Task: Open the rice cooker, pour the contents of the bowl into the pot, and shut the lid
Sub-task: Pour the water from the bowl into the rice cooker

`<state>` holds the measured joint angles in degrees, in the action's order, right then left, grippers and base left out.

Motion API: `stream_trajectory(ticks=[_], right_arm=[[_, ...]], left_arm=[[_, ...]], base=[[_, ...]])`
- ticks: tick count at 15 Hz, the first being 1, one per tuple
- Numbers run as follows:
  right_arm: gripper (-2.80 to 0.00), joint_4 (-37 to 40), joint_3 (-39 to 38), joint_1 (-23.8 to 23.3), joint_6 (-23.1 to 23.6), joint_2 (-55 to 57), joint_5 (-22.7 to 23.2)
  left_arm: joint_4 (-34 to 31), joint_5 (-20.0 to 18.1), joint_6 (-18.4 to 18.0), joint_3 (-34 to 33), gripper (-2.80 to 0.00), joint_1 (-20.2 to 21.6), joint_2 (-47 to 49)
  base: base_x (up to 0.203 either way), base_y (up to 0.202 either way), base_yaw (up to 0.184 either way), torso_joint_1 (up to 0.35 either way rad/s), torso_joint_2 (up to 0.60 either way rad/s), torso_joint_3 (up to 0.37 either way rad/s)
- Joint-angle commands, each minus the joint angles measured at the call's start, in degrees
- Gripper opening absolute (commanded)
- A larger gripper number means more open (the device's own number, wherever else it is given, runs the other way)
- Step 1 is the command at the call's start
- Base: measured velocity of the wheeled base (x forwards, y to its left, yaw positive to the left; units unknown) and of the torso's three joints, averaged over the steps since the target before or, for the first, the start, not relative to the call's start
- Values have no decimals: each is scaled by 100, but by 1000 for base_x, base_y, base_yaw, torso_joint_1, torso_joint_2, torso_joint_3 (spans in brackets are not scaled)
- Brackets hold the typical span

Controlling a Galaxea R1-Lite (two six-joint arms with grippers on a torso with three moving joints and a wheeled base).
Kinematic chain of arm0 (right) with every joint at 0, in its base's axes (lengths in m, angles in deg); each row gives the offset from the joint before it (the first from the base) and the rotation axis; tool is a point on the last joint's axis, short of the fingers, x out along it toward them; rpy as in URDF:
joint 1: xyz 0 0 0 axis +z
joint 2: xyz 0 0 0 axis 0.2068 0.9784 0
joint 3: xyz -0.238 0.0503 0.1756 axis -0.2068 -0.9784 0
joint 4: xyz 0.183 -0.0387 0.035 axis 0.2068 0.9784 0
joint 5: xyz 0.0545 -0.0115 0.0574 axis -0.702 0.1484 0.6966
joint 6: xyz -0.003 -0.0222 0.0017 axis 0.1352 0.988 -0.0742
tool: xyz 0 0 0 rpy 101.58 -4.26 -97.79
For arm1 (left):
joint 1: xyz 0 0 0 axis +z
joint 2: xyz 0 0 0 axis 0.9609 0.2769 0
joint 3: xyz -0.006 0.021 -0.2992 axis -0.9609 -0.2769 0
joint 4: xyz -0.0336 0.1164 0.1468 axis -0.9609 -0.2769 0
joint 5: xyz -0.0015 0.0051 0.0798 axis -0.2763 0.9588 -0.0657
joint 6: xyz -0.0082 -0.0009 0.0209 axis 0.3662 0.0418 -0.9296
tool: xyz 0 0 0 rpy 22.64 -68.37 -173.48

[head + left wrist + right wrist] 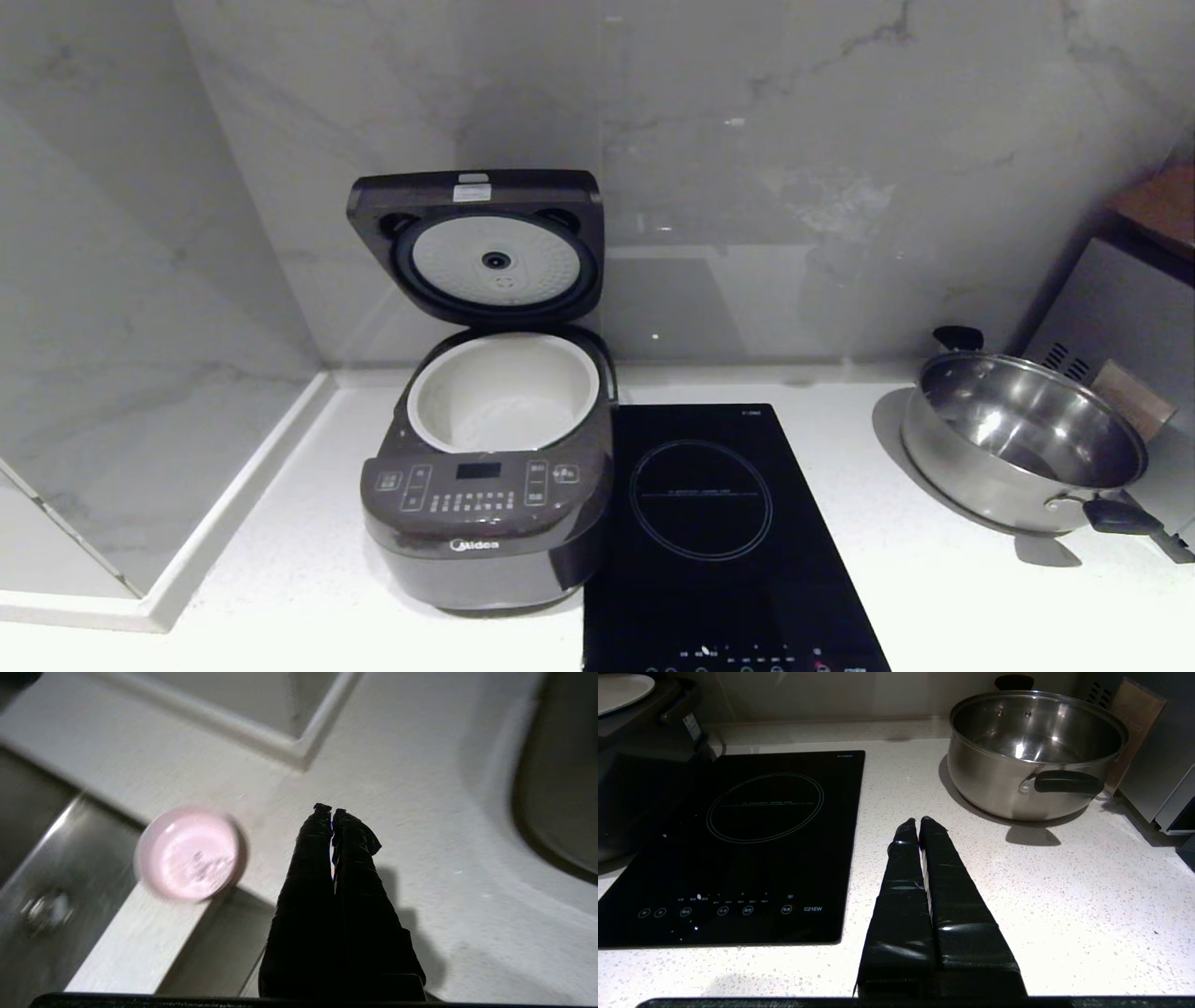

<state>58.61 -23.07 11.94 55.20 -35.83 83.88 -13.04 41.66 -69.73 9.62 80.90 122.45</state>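
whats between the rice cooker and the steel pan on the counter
The black hob lies between the rice cooker and the steel pan, close beside the cooker; bare white counter separates hob and pan. Head view shows it.

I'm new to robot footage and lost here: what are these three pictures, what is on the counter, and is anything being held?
It is a two-armed robot at a kitchen counter. The head view looks down on the rice cooker, its lid up and the white pot exposed, beside a black hob and a steel pan. The other two pictures come from cameras on the wrists. The left pincer is shut and empty, above the counter near the pink bowl. The right pincer is shut and empty too, between hob and pan.
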Motion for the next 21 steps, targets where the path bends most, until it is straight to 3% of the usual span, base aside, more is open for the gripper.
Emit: stream_trajectory(ticks=[1,2,5,7,10,12,16,19,21], right_arm=[[-280,0,0,0,-1,0,1],[-280,0,0,0,-1,0,1],[-280,0,0,0,-1,0,1],[-280,0,0,0,-1,0,1],[-280,0,0,0,-1,0,1],[-280,0,0,0,-1,0,1],[-280,0,0,0,-1,0,1],[-280,0,0,0,-1,0,1],[-280,0,0,0,-1,0,1]], left_arm=[[-221,43,-33,293,-280,829,1402],[-564,-27,-169,497,-280,1381,1759],[-1423,-915,-870,971,-280,2921,2016],[-1563,-1437,-1525,1058,-280,4022,2181],[-1390,-2152,-2839,939,-280,5560,2663],[-770,-2385,-3280,555,-280,5886,2935],[-500,-2436,-3880,539,-280,6571,3768],[-469,-2433,-3924,595,-280,6804,4687],[-120,-2423,-3936,749,-280,7140,5113]], base=[[0,0,0,0,0,0],[0,0,0,0,0,0],[0,0,0,0,0,0],[0,0,0,0,0,0],[0,0,0,0,0,0],[0,0,0,0,0,0],[0,0,0,0,0,0],[0,0,0,0,0,0],[0,0,0,0,0,0]])
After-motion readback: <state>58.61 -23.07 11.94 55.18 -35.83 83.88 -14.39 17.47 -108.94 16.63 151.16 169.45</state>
